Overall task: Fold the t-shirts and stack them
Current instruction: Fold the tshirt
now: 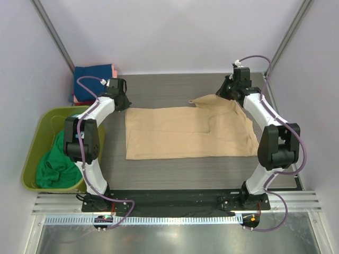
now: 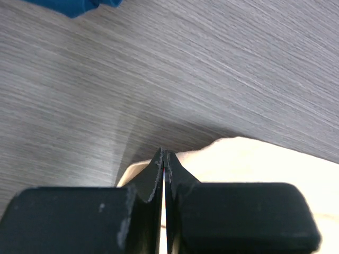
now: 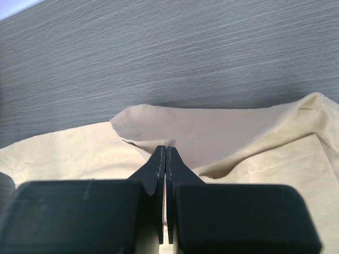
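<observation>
A large tan t-shirt (image 1: 185, 132) lies spread flat in the middle of the table. My left gripper (image 1: 123, 103) is at its far left corner, with the jaws shut on the cloth edge (image 2: 254, 159) at the tips (image 2: 165, 152). My right gripper (image 1: 225, 94) is at the far right part of the shirt, shut on a raised fold of tan cloth (image 3: 222, 127) at its tips (image 3: 166, 148). A stack of folded t-shirts (image 1: 94, 74), navy blue on top and red or pink below, sits at the back left. A green t-shirt (image 1: 53, 164) lies in the bin.
An olive-green plastic bin (image 1: 32, 153) stands left of the left arm. The blue top of the stack (image 2: 79, 6) shows at the upper left of the left wrist view. Walls enclose the table at the back and sides.
</observation>
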